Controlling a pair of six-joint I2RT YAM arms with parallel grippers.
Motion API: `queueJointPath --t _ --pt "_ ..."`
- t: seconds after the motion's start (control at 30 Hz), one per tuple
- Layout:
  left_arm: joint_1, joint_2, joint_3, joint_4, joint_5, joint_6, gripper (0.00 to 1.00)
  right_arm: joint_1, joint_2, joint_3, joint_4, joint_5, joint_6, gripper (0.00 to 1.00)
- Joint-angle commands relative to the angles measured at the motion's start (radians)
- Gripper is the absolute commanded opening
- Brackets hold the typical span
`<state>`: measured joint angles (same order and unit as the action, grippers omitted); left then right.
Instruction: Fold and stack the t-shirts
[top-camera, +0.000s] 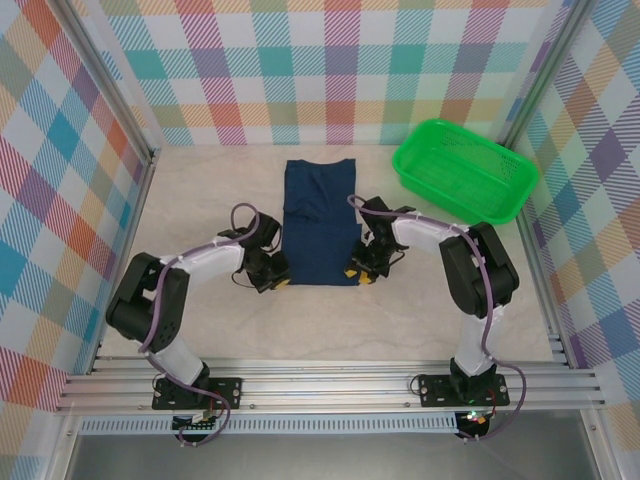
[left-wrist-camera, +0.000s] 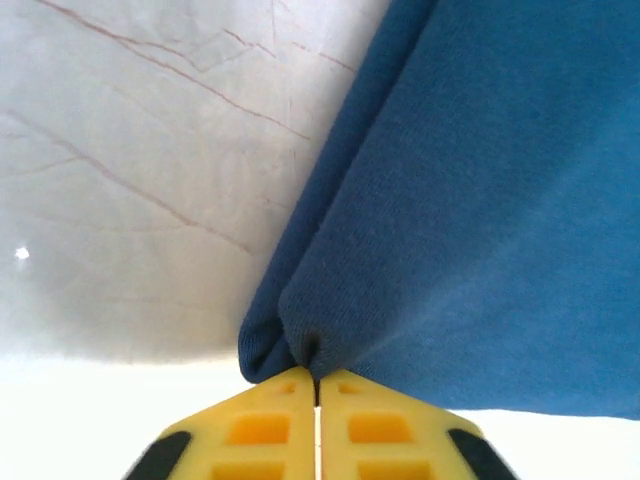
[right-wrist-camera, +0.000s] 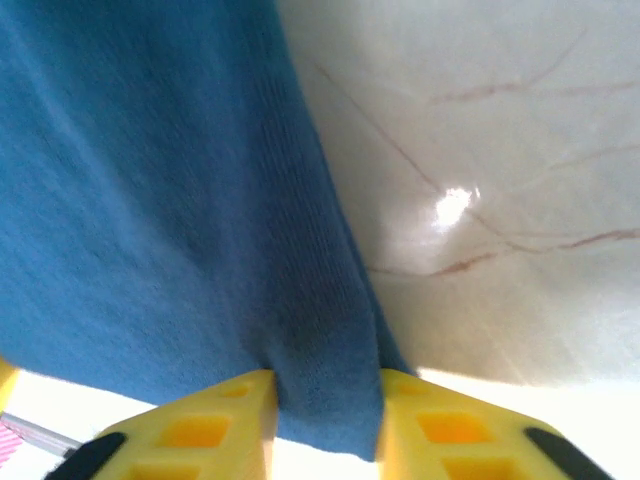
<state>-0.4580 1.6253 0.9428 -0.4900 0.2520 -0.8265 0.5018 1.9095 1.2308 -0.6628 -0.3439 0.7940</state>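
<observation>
Where the two arms converge at the middle of the table (top-camera: 200, 190), a dark blue t-shirt (top-camera: 320, 215) lies flat, folded into a long rectangle running from the near centre toward the back wall. The near half looks slightly wider than the far half.

The left gripper (top-camera: 278, 280) sits at the shirt's near left corner. In the left wrist view its yellow fingers are pressed together, with a bunched fold of the cloth pinched at their tips. The right gripper (top-camera: 358, 272) sits at the near right corner. In the right wrist view a thick fold of cloth lies between its two yellow fingers. Pale, veined tabletop shows beside the cloth in both wrist views.

Surroundings: a bright green mesh basket (top-camera: 405, 165) stands at the far right of the table, well apart from the shirt and near the right wall. Checked panels (top-camera: 330, 70) enclose the table on three sides. The forearms flank the shirt's near edge, with purple cables (top-camera: 205, 250) running along them.
</observation>
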Motion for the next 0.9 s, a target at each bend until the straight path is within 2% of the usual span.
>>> queueJointPath --t 0.0,0.17,0.3,0.4,0.67,0.77,0.87 --pt "-0.007 -0.109 -0.001 -0.068 -0.057 -0.005 0.18 0.006 0.022 0.033 -0.046 0.032 -0.017 0.26" --pt "0.002 -0.09 -0.012 -0.066 -0.036 -0.006 0.37 0.016 0.05 0.054 -0.079 0.043 -0.031 0.23" --pt "0.015 -0.036 -0.006 -0.027 -0.013 0.009 0.39 0.028 0.021 0.051 -0.112 0.073 -0.041 0.35" --pt "0.013 0.027 0.015 -0.025 0.01 0.029 0.4 0.033 -0.006 0.034 -0.122 0.083 -0.044 0.39" --pt "0.013 0.129 0.08 -0.008 -0.034 0.074 0.37 0.063 0.036 0.069 -0.15 0.104 -0.059 0.41" --pt "0.012 0.154 0.106 0.005 -0.035 0.073 0.32 0.069 0.066 0.108 -0.154 0.115 -0.066 0.4" --pt "0.005 0.173 0.125 0.006 -0.025 0.077 0.22 0.075 0.104 0.159 -0.18 0.12 -0.077 0.37"
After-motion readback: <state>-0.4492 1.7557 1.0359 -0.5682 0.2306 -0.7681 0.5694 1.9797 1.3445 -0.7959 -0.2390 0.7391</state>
